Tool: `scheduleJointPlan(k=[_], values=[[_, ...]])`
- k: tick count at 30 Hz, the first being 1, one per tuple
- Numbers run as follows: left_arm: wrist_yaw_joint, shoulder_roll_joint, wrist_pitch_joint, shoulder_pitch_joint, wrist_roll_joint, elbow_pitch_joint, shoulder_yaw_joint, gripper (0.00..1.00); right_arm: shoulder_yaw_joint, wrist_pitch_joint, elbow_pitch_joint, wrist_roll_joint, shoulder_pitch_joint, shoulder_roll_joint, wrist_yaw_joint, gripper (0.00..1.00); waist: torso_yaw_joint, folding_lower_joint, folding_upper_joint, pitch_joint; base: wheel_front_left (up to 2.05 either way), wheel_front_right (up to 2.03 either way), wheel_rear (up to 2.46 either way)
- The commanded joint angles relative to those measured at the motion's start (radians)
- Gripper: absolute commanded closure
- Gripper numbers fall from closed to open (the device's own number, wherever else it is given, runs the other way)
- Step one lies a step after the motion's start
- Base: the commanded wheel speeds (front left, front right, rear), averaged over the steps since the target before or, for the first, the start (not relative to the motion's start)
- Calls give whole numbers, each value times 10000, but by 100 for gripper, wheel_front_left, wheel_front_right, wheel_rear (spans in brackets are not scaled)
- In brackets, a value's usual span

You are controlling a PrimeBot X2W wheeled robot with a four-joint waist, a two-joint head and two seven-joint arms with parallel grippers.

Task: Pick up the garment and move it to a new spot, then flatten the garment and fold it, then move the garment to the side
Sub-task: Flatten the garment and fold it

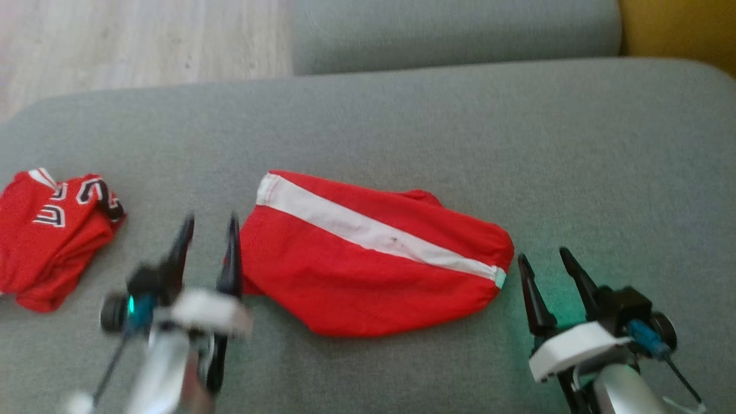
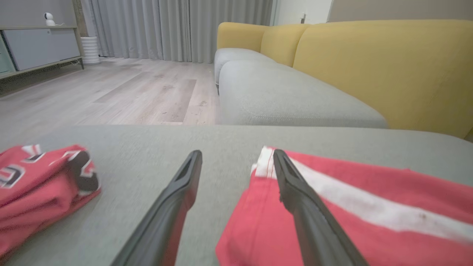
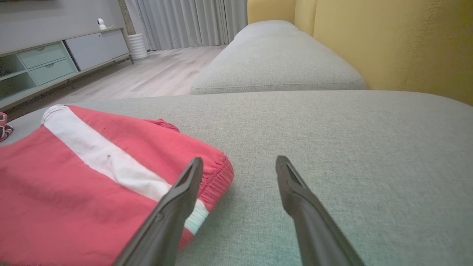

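With both tools low in the head frame, here's the state. My left tool point(image 1: 211, 219), lower left, is open and holding nothing. Its fingers straddle the left hem of the red garment point(image 1: 368, 264), one over cloth and one over bare grey cushion point(image 1: 402, 126). My right tool point(image 1: 543, 256), lower right, is also open and empty, just beside the elastic waistband end.

The garment lies centre frame on the cushion, white stripe running diagonally. It looks folded over once and fairly flat.

My read: a second fold or the move aside comes next. To do it well, drop each tool onto its own end, pinch through all layers and lift both level so the fold holds. Steer clear of the red jersey point(image 1: 54, 236) at the left edge.

Further up frame: a second seat cushion point(image 1: 460, 34), and wood floor point(image 1: 144, 40) upper left.
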Motion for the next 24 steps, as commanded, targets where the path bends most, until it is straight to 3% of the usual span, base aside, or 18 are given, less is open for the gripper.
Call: scheduleJointPlan(k=[1,4,12,24], values=[[-56,77,-95,-930,-225,134,127,0,313,-65,-346,105,-478,-11,-6,0,-176,-2,0,373,0,0,0],[-89,127,-95,-1649,-586,773,-74,0,374,-65,-379,158,-576,-13,-6,0,-276,-2,0,598,0,0,0],[-101,766,552,-3426,-2975,2466,-2226,0,404,-65,-563,211,-820,-72,-6,0,-532,-2,0,1223,0,0,0],[-102,1696,1310,-3918,-5669,2688,-4658,0,602,-65,-535,334,-938,-98,-6,0,-615,-2,0,1271,0,0,0]])
